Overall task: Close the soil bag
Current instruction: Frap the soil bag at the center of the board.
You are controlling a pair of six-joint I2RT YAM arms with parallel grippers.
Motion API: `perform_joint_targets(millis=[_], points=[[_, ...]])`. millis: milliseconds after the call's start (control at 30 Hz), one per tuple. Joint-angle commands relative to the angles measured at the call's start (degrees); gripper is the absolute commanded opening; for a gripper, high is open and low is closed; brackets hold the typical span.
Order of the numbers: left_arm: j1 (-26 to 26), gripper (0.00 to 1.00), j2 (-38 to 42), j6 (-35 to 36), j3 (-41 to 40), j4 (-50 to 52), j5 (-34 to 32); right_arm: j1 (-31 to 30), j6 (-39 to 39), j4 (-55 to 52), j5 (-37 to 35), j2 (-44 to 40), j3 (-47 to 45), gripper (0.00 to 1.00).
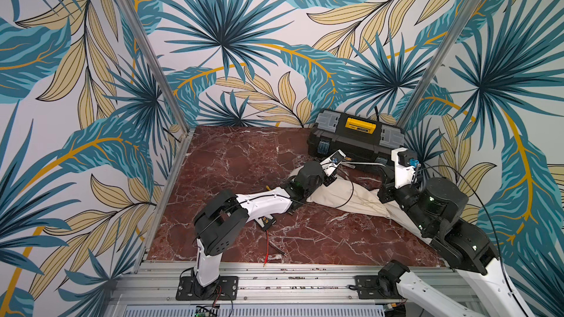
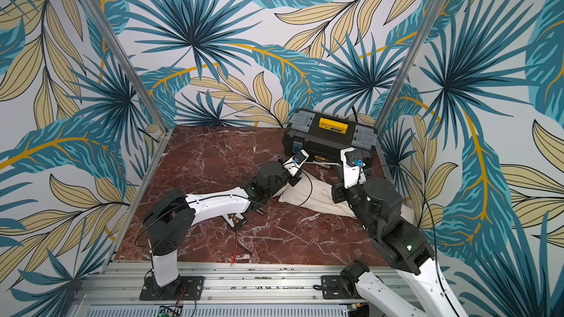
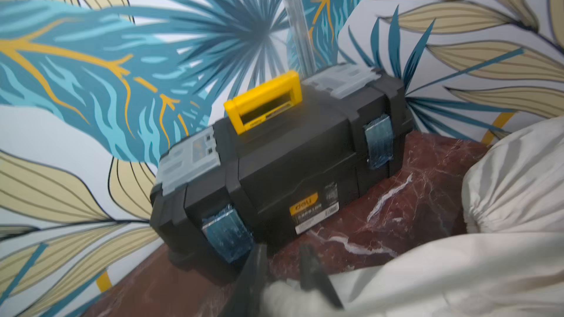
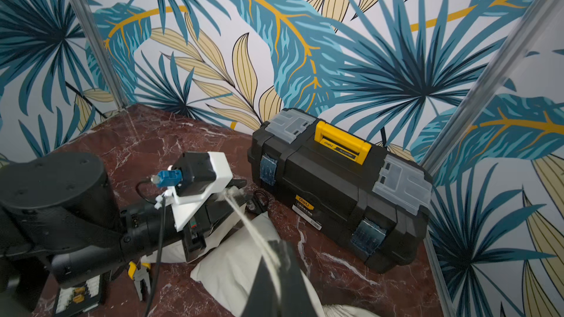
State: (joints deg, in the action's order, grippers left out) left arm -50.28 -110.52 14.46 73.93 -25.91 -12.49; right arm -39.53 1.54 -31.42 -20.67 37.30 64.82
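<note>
Closest to the lens, my right gripper [image 4: 276,250] is clenched on a white drawstring [image 4: 247,221], which runs taut to my left gripper [image 4: 235,189]; that one looks to be opening around the frayed end, though its own view is blurred. I see the cream soil bag [image 1: 366,201] lying on its side on the red marble table [image 1: 244,163], between both arms, just before a black toolbox [image 1: 354,144] with a yellow handle.

Red marble tabletop [image 1: 244,163], cream soil bag [image 1: 363,201], black toolbox [image 1: 351,144] at back, red wire [image 1: 267,247]
</note>
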Motion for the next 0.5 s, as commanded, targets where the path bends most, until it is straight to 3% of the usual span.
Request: perform_joint_targets(millis=[0,133,233,467], points=[[7.9,0.24,-5.7,-5.2,-1.6,20.3,-11.7,0.2,0.1,16.2,-8.8,-7.4,1.9,0.00],[10.2,0.23,-6.7,-10.0,0.6,24.5,-12.7,0.2,-0.1,16.2,-11.9,-8.4,1.1,0.00],[13.5,0.05,-6.3,-13.8,0.9,25.8,-12.9,0.2,-0.9,16.4,-13.0,-9.2,0.5,0.00],[25.7,0.01,-0.3,-20.0,0.9,29.1,-10.2,0.2,-2.0,16.5,-17.6,-11.2,-1.7,0.00]])
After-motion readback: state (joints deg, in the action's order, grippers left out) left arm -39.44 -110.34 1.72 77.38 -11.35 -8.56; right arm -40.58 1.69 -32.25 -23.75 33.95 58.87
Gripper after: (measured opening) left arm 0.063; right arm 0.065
